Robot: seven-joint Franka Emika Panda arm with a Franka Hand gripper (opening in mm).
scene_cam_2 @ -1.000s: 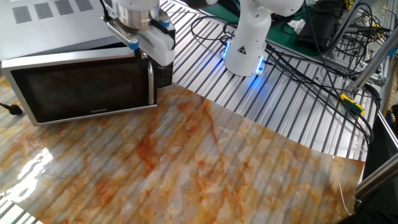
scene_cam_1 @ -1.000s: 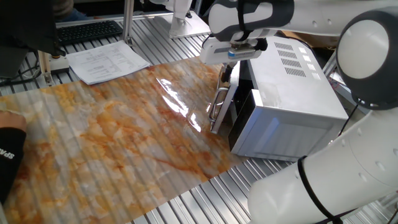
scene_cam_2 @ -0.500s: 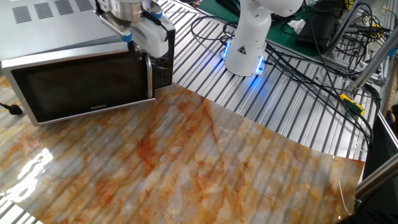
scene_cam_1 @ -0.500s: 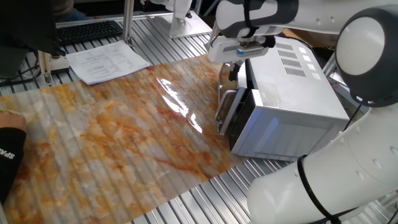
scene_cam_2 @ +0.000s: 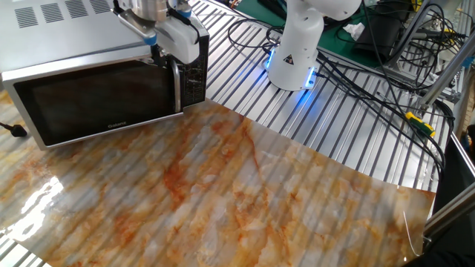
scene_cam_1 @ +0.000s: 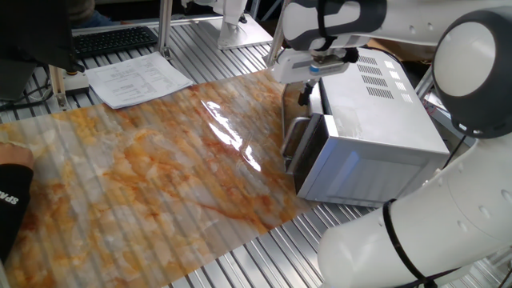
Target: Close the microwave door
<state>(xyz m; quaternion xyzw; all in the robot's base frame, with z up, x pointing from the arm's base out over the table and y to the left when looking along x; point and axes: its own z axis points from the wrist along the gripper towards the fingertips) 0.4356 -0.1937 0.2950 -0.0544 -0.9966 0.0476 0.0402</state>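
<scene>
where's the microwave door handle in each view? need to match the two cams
One fixed view: the handle is a short silver bar right of centre, on the door edge facing the marbled mat, below the gripper.
The other fixed view: the handle stands vertical at upper left, at the right edge of the dark door window, just under the gripper.
Shared landmark: the microwave top vent slots, seen in both.

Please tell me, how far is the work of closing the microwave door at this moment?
Mostly done: the microwave door lies almost flat against the microwave, with no wide opening visible. In hand: the claw sits at the door's upper edge near the handle, apparently pressing there. Left: in the view from the side, a thin dark gap seems to remain by the handle, so probably one last push, then moving the arm away.
</scene>
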